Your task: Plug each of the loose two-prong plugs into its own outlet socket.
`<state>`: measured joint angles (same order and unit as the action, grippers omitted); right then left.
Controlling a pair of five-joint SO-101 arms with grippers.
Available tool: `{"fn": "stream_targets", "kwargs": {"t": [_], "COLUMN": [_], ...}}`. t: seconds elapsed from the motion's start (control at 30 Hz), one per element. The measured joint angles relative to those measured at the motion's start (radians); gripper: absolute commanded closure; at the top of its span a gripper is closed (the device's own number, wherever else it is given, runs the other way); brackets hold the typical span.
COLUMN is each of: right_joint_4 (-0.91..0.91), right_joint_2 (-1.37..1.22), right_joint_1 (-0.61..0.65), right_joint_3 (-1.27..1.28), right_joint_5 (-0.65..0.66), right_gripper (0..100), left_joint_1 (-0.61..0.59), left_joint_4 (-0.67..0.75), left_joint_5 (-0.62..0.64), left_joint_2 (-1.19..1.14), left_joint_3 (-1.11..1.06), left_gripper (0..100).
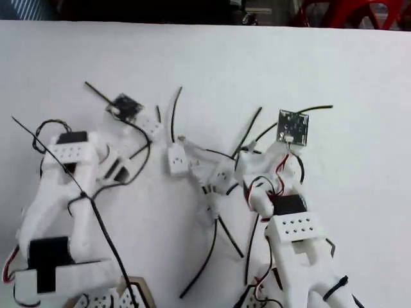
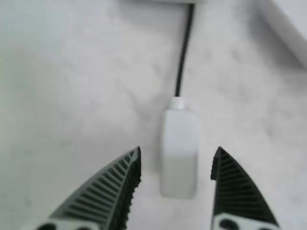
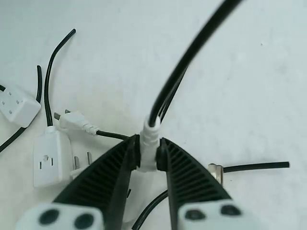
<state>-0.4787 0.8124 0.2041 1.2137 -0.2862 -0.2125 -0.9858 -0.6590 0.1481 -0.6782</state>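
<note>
- Your left gripper (image 2: 177, 152) stands open, black ribbed fingers (image 2: 120, 187) either side of a white rectangular plastic block (image 2: 179, 139) on a thin black cord (image 2: 183, 52)
- Your right gripper (image 3: 148, 142) is clamped on a white moulded plug (image 3: 149, 135) with a black cable (image 3: 192, 52)
- A white oblong outlet socket (image 1: 175, 158) lies at ten o'clock from your right arm (image 1: 297, 234), a loose white two-prong plug (image 3: 76, 120) beside it

White table (image 1: 359, 77) with scattered white outlet sockets (image 1: 176, 158), two-prong plugs (image 3: 72, 120) and black cords (image 2: 182, 62)
</note>
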Motion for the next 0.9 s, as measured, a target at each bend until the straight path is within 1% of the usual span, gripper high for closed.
{"fn": "stream_targets", "kwargs": {"t": [0.17, 0.3, 0.5, 0.63, 0.7, 0.8, 0.9], "right_joint_4": [0.0, 0.0, 0.0, 0.0, 0.0, 0.0, 0.0], "right_joint_2": [-0.003, -0.003, -0.003, -0.003, -0.003, -0.003, -0.003], "right_joint_1": [0.0, 0.0, 0.0, 0.0, 0.0, 0.0, 0.0], "right_joint_3": [0.0, 0.0, 0.0, 0.0, 0.0, 0.0, 0.0], "right_joint_5": [0.0, 0.0, 0.0, 0.0, 0.0, 0.0, 0.0], "right_gripper": [98.1, 98.1, 98.1, 98.1, 98.1, 98.1, 98.1], "left_joint_1": [-0.084, -0.126, -0.132, -0.132, -0.12, -0.081, -0.052], "left_joint_4": [0.017, -0.008, -0.213, -0.259, -0.281, -0.364, -0.419], "left_joint_5": [-0.002, -0.052, -0.078, -0.086, -0.124, -0.207, -0.242], "left_joint_2": [-0.199, -0.307, -0.308, -0.264, -0.245, -0.236, -0.236], "left_joint_3": [0.14, 0.258, 0.427, 0.491, 0.502, 0.503, 0.503], "left_gripper": [76, 76, 76, 76, 76, 76, 76]}}
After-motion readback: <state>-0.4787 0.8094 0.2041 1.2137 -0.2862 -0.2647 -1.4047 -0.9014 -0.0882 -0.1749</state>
